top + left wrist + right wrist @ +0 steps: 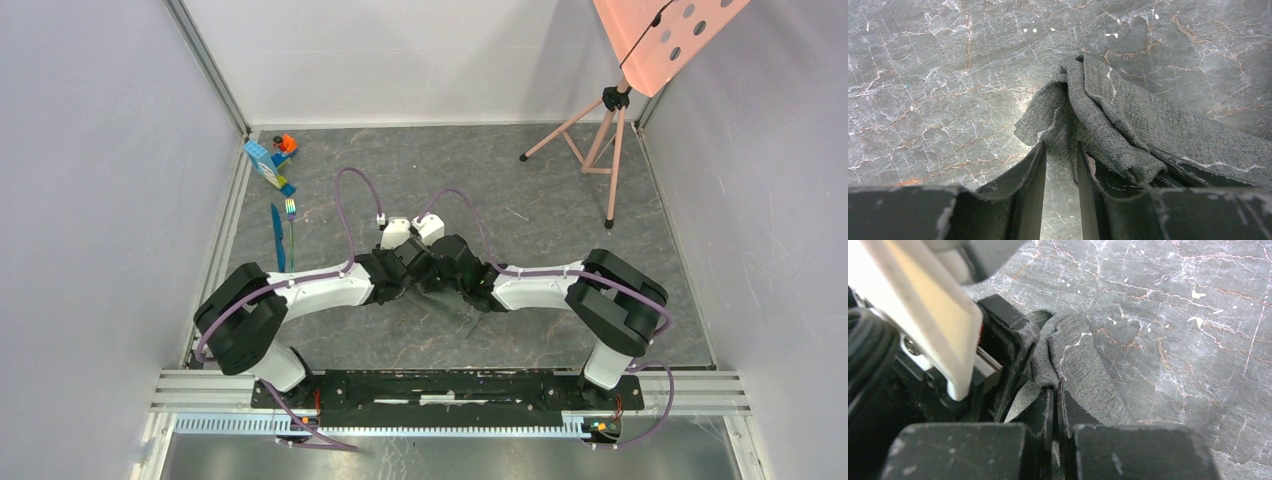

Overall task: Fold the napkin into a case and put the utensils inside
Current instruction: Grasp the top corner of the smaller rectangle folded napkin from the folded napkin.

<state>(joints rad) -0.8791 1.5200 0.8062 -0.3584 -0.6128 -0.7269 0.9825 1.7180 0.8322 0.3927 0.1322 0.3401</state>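
Observation:
The dark grey napkin point(452, 306) lies bunched under both wrists in the middle of the table. My right gripper point(1057, 388) is shut on a fold of the napkin point(1083, 371), with cloth pinched between its fingers. My left gripper point(1062, 146) is open with a narrow gap. A gathered ridge of the napkin point(1128, 115) hangs at its fingertips, and a thin flap reaches in between them. From above, the left gripper point(414, 276) and right gripper point(452, 276) nearly touch. The utensils lie at the far left: a blue knife point(277, 238) and a fork point(291, 222) with a shiny head.
Blue and orange toy blocks point(270, 160) sit at the back left, just beyond the utensils. A pink tripod point(598, 140) holding a perforated pink board point(665, 35) stands at the back right. Grey walls close in the marble table point(520, 200) on three sides.

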